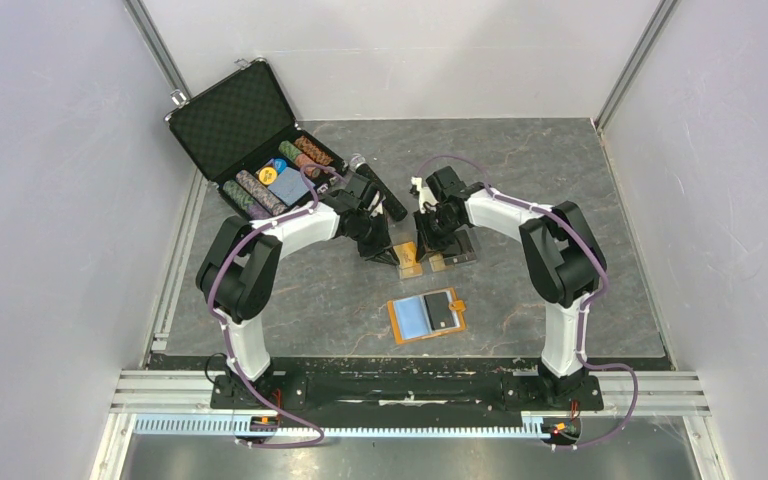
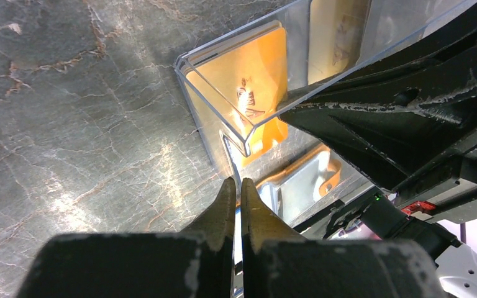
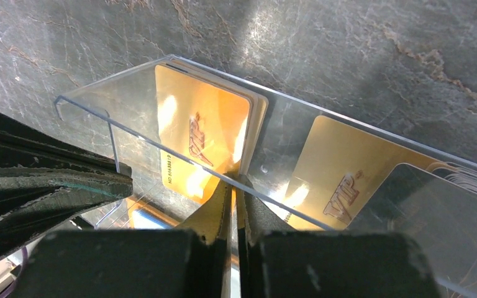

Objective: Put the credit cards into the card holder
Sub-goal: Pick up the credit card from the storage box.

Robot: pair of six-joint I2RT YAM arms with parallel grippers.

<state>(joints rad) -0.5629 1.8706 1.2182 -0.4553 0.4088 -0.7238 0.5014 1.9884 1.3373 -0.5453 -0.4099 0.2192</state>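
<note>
left claw (image 2: 236,185) is clamping the clear tray (image 3: 87,102) by its wall, right claw is closed at the edge of the gold cards; gold cards (image 3: 205,130) are sitting inside the tray, orange wallet (image 1: 427,316) lying open near it. keeping it level is probably mattering most.

On the table (image 1: 580,170), the card holder (image 1: 427,316) lies open by the near edge, centre. Just behind it sits a tray (image 3: 279,133) holding credit cards (image 3: 202,133). A case (image 1: 250,140) occupies the far-left corner.

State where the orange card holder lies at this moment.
In the top view the card holder lies open near the middle of the table, between the gold cards and the arm bases.
</note>
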